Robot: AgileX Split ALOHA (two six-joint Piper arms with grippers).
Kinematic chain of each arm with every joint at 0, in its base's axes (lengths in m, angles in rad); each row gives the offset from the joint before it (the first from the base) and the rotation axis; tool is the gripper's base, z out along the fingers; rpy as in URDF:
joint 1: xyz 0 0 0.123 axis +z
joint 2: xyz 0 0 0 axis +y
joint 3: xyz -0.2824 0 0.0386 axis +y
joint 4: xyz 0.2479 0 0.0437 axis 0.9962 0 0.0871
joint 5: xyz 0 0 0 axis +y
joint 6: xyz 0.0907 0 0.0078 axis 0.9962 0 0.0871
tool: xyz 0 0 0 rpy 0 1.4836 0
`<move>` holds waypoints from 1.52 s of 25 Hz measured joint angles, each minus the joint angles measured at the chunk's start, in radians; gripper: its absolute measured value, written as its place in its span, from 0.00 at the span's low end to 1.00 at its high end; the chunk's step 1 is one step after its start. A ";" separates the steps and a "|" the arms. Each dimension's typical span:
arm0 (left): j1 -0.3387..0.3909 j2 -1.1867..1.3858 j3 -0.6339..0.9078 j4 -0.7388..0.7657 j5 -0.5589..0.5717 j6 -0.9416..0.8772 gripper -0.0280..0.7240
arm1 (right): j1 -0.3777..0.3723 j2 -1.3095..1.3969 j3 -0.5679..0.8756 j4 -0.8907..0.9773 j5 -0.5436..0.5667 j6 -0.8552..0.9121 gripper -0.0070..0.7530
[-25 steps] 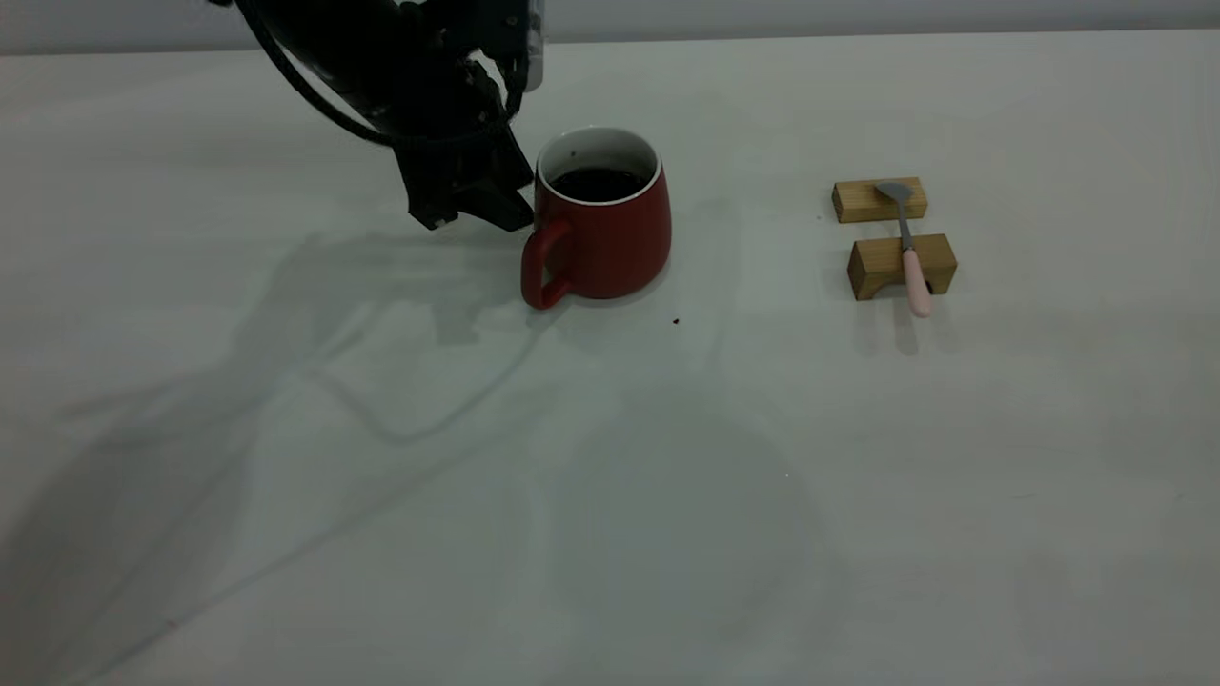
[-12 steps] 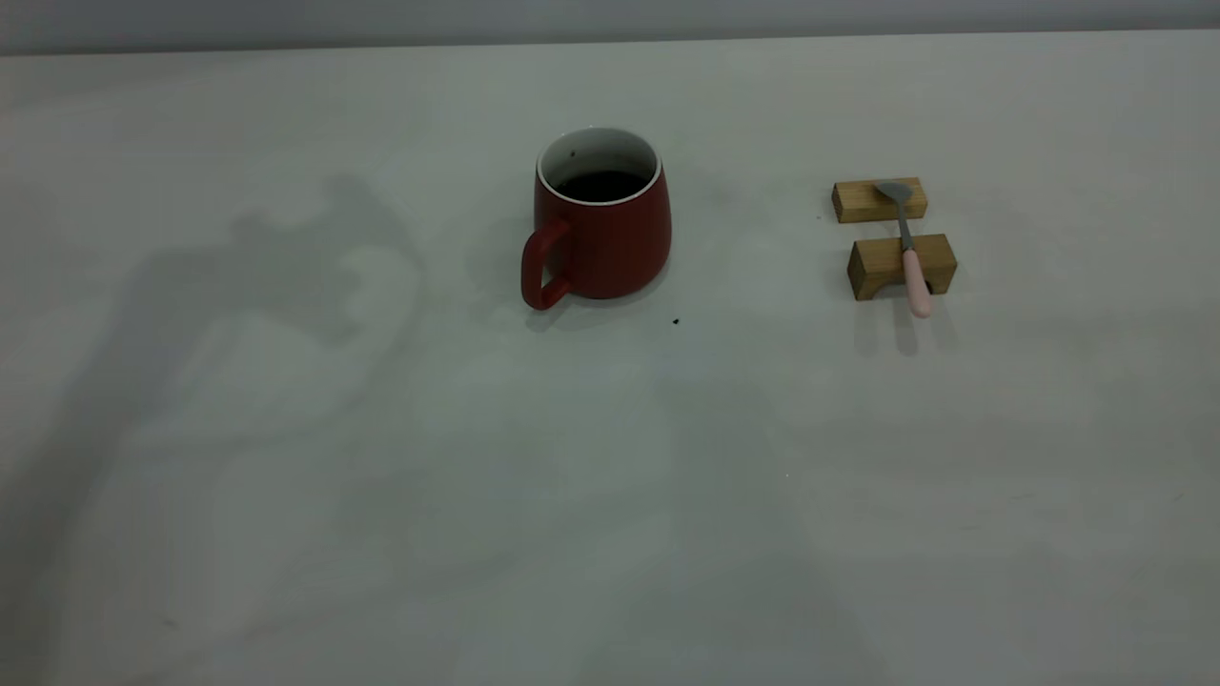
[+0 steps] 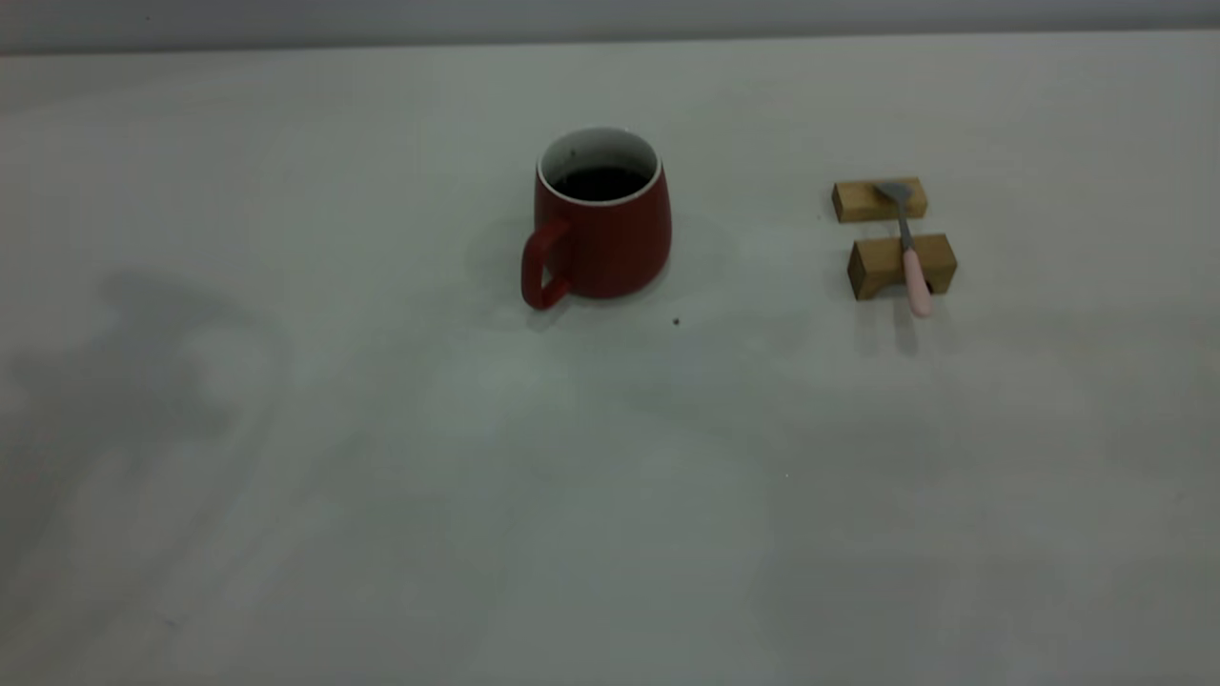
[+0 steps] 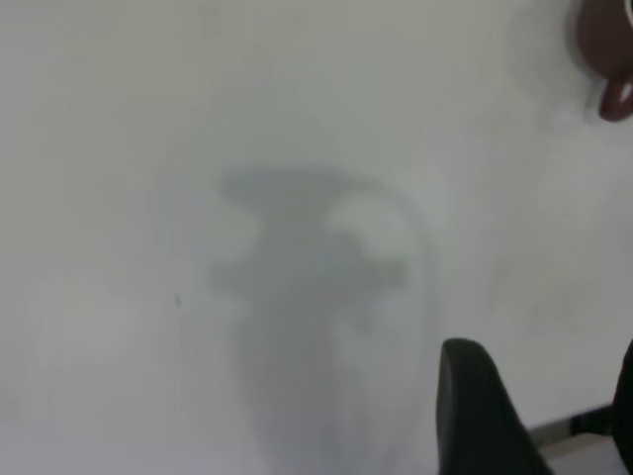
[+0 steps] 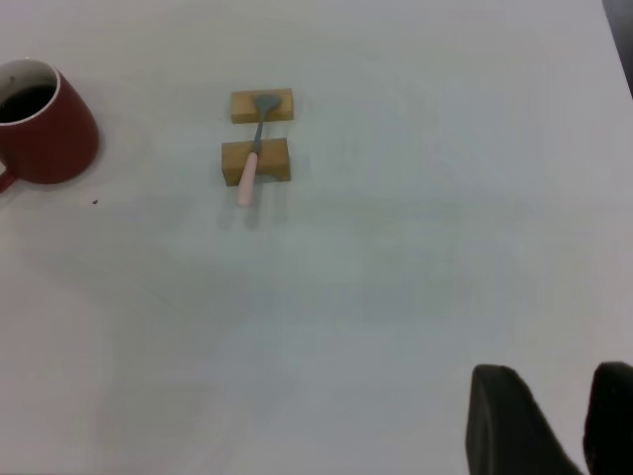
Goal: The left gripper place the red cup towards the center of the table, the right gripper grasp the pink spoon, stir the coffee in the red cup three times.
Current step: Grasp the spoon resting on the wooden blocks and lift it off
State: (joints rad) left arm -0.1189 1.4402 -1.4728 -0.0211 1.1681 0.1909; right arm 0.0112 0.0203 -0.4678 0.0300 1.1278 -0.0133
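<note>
Mid-table: red cup (image 3: 602, 229) with coffee (image 3: 599, 183); no legible writing.

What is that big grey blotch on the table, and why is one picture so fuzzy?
Exterior view: the blotch is a soft shadow on the table, no arm shows. Left wrist view: the same kind of shadow, everything blurred, the cup a smear.
</note>
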 joint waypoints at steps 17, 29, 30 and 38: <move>0.000 -0.755 0.873 -0.013 -0.039 -0.158 0.58 | 0.000 0.000 0.000 0.000 0.000 0.000 0.32; 0.000 -1.226 0.987 -0.018 -0.059 -0.191 0.58 | 0.000 0.000 0.000 0.008 0.000 0.004 0.32; 0.000 -1.266 0.987 -0.018 -0.057 -0.191 0.58 | 0.000 0.000 -0.001 0.016 0.000 0.005 0.32; 0.090 -1.458 0.987 -0.017 -0.043 -0.191 0.58 | 0.000 0.189 -0.053 0.174 -0.134 -0.002 0.44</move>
State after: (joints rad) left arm -0.0291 -0.0175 -0.4860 -0.0384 1.1251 0.0000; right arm 0.0112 0.2094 -0.5212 0.2035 0.9939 -0.0154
